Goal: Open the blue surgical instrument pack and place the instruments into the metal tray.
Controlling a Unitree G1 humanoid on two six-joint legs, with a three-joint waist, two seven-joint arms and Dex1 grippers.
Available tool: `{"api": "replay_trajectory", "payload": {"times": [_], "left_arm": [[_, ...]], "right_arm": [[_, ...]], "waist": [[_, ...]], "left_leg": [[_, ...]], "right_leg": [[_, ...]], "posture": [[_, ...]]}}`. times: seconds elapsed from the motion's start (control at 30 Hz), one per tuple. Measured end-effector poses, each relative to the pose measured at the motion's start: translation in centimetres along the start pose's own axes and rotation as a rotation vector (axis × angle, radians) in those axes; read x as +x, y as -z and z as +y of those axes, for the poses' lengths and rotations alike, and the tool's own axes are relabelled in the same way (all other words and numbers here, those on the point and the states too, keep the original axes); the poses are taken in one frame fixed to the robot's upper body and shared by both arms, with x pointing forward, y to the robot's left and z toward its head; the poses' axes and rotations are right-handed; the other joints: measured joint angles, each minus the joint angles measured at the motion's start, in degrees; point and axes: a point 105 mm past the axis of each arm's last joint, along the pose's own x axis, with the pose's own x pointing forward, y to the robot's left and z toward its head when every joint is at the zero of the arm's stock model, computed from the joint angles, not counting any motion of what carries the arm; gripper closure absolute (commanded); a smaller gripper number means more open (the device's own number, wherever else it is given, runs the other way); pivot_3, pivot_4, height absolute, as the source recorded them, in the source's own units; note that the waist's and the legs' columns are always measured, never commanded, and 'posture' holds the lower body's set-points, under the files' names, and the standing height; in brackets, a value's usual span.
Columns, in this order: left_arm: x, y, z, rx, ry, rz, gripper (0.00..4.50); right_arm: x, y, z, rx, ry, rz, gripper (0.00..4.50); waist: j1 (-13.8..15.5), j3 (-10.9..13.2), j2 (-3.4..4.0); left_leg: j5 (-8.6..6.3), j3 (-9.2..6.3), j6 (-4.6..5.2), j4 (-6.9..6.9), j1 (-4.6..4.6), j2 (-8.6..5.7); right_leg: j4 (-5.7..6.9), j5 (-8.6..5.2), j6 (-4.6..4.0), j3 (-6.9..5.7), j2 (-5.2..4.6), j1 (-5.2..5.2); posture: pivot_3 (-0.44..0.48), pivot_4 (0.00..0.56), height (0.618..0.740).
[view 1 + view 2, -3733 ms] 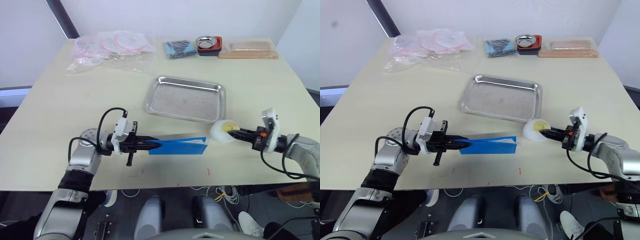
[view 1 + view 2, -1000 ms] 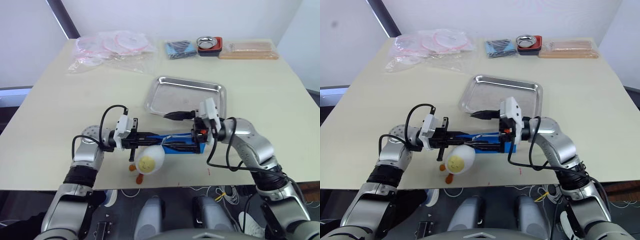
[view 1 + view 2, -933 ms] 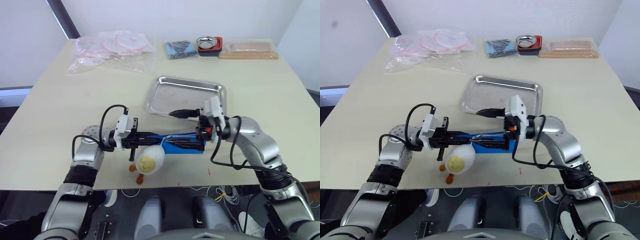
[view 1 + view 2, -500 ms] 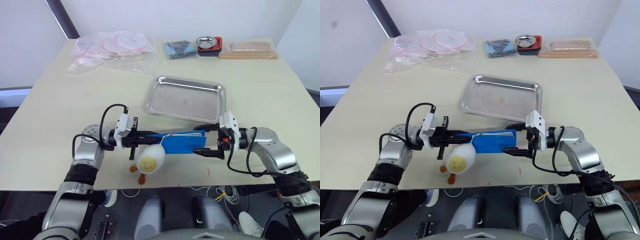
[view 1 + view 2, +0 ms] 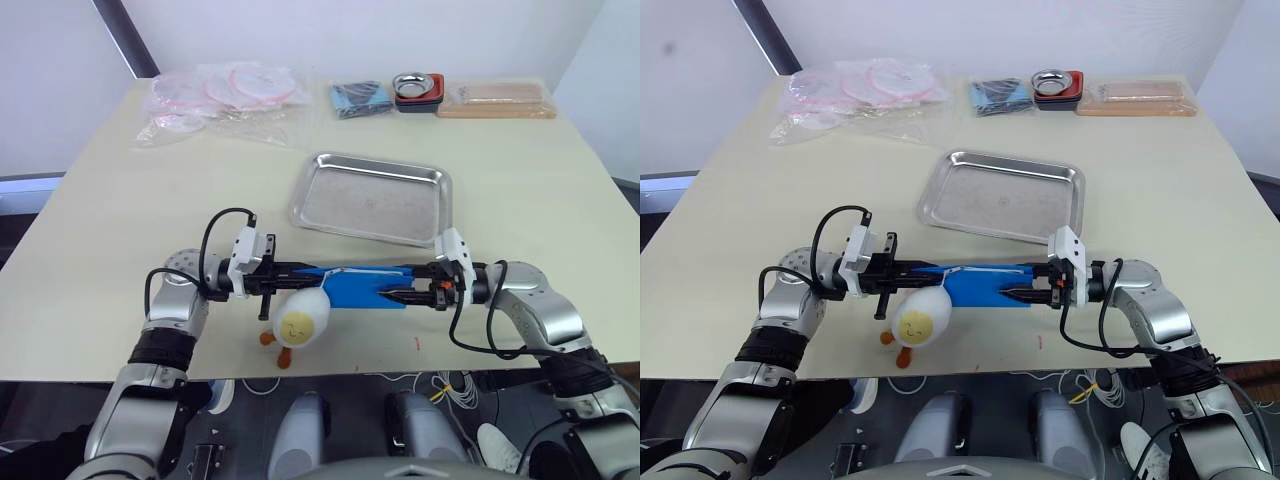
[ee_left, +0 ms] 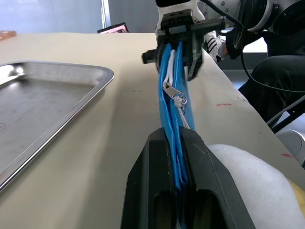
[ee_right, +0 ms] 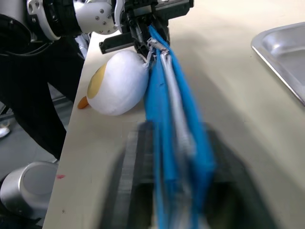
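The blue surgical instrument pack [image 5: 352,285] is held on edge just above the table, in front of the metal tray [image 5: 372,200]. My left gripper [image 5: 305,271] is shut on its left end. In the left wrist view both fingers [image 6: 152,186] clamp the pack [image 6: 172,109], and a zipper pull [image 6: 174,93] hangs from it. My right gripper [image 5: 393,292] is closing on the pack's right end. The pack [image 7: 164,109] runs between its fingers in the right wrist view. The instruments are hidden inside the pack. The tray holds nothing.
A white plush egg toy [image 5: 300,322] lies against the pack near the table's front edge, below my left gripper. At the back stand plastic bags [image 5: 225,95], a dark cloth bundle [image 5: 360,97], a small steel bowl [image 5: 418,86] and a tan box [image 5: 495,100].
My right gripper put the plush toy down by the left gripper, swung out to the pack's right end and began to close on it. The left gripper kept its hold.
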Motion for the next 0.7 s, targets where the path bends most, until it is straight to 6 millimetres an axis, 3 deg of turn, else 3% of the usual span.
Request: {"api": "replay_trajectory", "payload": {"times": [0.53,0.63,0.67,0.7], "left_arm": [[-0.22,0.01,-0.19,-0.047,-0.006,-0.006,4.50],[-0.23,0.14,-0.22,-0.084,-0.007,-0.005,3.39],[0.10,0.63,-0.52,-0.108,0.008,0.006,2.73],[0.25,0.75,-0.62,-0.114,0.012,0.006,2.59]], "right_arm": [[0.26,0.12,-0.32,0.053,0.002,-0.050,4.42],[0.27,0.14,-0.25,0.059,-0.009,-0.059,4.50],[0.35,0.12,-0.17,0.058,-0.018,-0.063,4.50],[0.35,0.11,-0.15,0.057,-0.020,-0.065,4.50]], "waist": [[-0.17,0.00,0.00],[-0.18,0.00,0.01],[-0.20,0.02,0.01],[-0.20,0.02,0.00]], "left_leg": [[0.00,0.00,0.00,0.00,0.01,0.01],[0.00,0.00,0.00,0.00,0.01,0.01],[0.00,0.00,0.00,0.00,0.00,0.02],[0.00,0.00,0.00,0.00,-0.02,0.02]], "right_leg": [[0.02,0.00,0.00,0.00,0.02,0.00],[0.02,0.00,0.00,0.00,0.02,0.00],[0.01,0.00,0.00,0.00,0.03,-0.02],[0.01,0.00,0.00,0.00,0.03,-0.03]], "posture": [[0.000,0.150,0.740],[0.000,0.150,0.740],[0.000,0.150,0.740],[0.000,0.150,0.740]]}}
